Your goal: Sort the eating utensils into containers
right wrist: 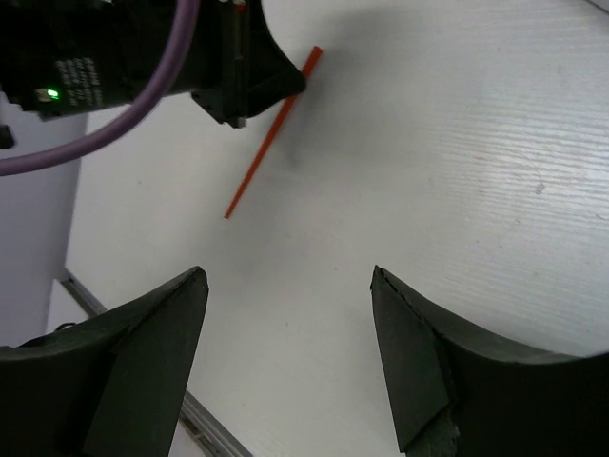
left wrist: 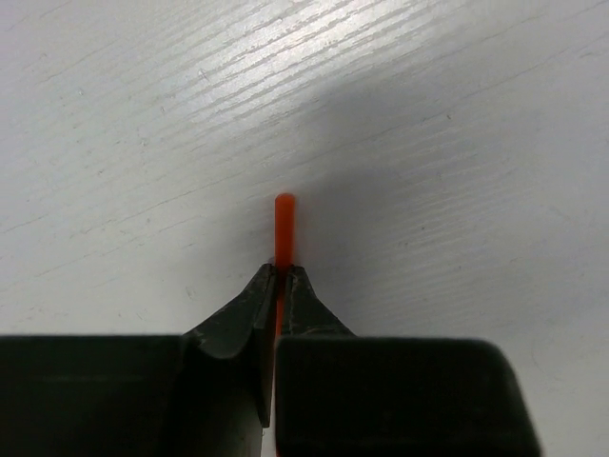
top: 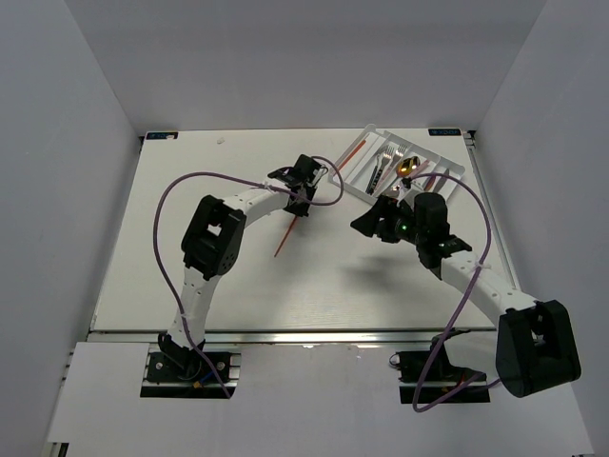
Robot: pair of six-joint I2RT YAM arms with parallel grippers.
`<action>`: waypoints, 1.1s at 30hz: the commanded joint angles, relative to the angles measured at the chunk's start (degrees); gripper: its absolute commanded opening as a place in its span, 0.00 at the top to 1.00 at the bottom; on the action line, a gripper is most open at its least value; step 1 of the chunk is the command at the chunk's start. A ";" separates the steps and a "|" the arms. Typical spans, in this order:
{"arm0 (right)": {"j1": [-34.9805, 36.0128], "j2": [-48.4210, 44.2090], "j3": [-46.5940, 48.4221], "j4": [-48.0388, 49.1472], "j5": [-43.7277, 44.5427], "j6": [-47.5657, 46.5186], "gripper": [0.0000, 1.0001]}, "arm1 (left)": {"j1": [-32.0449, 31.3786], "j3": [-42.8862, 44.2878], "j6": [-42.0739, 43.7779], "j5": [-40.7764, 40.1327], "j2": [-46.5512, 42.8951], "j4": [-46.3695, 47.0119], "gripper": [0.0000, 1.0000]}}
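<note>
My left gripper (top: 304, 198) is shut on a thin red chopstick (top: 287, 236) near its thick end, left of the tray. The chopstick slants toward the near left over the table. In the left wrist view the short orange-red end (left wrist: 284, 228) sticks out past the closed gripper (left wrist: 283, 271). The right wrist view shows the same chopstick (right wrist: 259, 167) under the left gripper (right wrist: 243, 71). My right gripper (top: 366, 225) is open and empty over bare table in front of the tray, its fingers (right wrist: 157, 343) wide apart. The white tray (top: 455, 164) at the far right holds another red chopstick (top: 354, 152), silver forks (top: 384, 164) and a gold spoon (top: 407, 168).
Grey walls enclose the white table on the left, back and right. The table's near edge (right wrist: 205, 424) shows as a metal rail in the right wrist view. Purple cables (top: 166, 205) loop beside each arm.
</note>
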 commanded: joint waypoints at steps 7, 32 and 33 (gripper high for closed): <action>-1.69 5.83 -5.65 23.15 -18.77 7.28 0.25 | -0.59 -5.26 -21.23 -1.74 -9.28 2.86 1.00; 5.16 22.19 3.74 29.15 -14.49 9.84 0.32 | -4.63 -20.38 -38.41 15.94 -24.95 24.95 1.00; 5.16 22.80 4.61 28.19 -14.04 9.66 0.32 | -4.72 -20.38 -38.58 15.76 -25.04 25.04 1.00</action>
